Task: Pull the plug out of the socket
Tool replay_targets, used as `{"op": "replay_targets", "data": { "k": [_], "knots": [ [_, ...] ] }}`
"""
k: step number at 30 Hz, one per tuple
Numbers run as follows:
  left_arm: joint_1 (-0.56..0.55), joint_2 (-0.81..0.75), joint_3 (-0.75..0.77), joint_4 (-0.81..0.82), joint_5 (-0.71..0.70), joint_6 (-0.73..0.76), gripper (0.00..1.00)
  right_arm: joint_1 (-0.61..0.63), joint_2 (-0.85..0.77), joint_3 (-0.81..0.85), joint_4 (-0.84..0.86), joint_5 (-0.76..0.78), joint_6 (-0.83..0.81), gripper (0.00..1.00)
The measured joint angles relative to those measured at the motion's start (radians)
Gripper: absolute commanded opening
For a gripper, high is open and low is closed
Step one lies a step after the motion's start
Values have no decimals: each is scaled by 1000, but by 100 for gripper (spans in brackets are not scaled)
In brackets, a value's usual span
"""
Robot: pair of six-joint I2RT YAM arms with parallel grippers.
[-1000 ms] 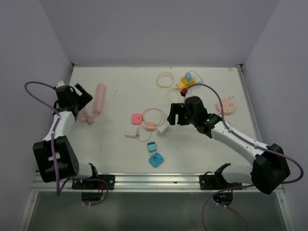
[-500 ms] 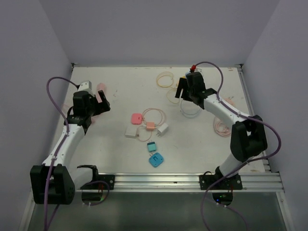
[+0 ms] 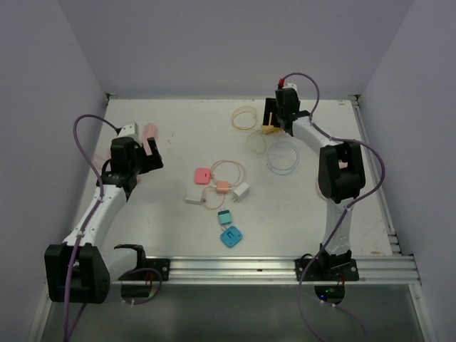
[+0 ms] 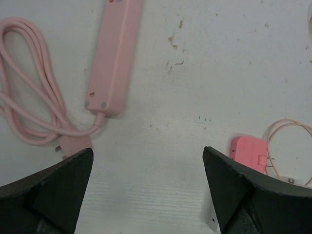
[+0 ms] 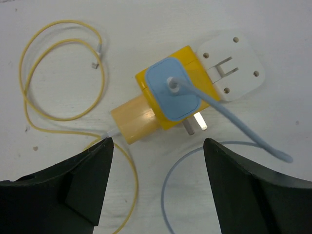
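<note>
Plug: one blue plug (image 5: 170, 94), flat and square, seated on top of the socket at the far right of the table (image 3: 178, 128); its blue cable (image 5: 234, 122) runs off to the right and loops round below.
Socket: one yellow block (image 5: 134, 119) lying on the table, metal prongs sticking out of its lower side.
Right gripper (image 5: 157, 146): above the socket, fingers spread wide to either side of it, nothing held.
Left gripper (image 4: 147, 153): wide apart over bare table, nothing held.
Close to the socket: one white adapter (image 5: 231, 66) touching its upper right corner; one thin yellow cable (image 5: 29, 78) coiled on the left and leading from the orange adapter beside the block.
Near the left arm: one pink power strip (image 4: 114, 53) with its pink cord (image 4: 29, 97) coiled beside it; one pink charger (image 4: 248, 152) to the right.
Middle of table: six small chargers (image 3: 231, 236) in a loose cluster, well apart from the socket.
</note>
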Motion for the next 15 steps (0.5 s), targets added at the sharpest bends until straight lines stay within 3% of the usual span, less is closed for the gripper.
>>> {"op": "replay_targets", "data": {
  "k": [15],
  "knots": [
    [0,27,6,0,5,6,97,-59,130,75,28,-115,-185,80]
  ]
}}
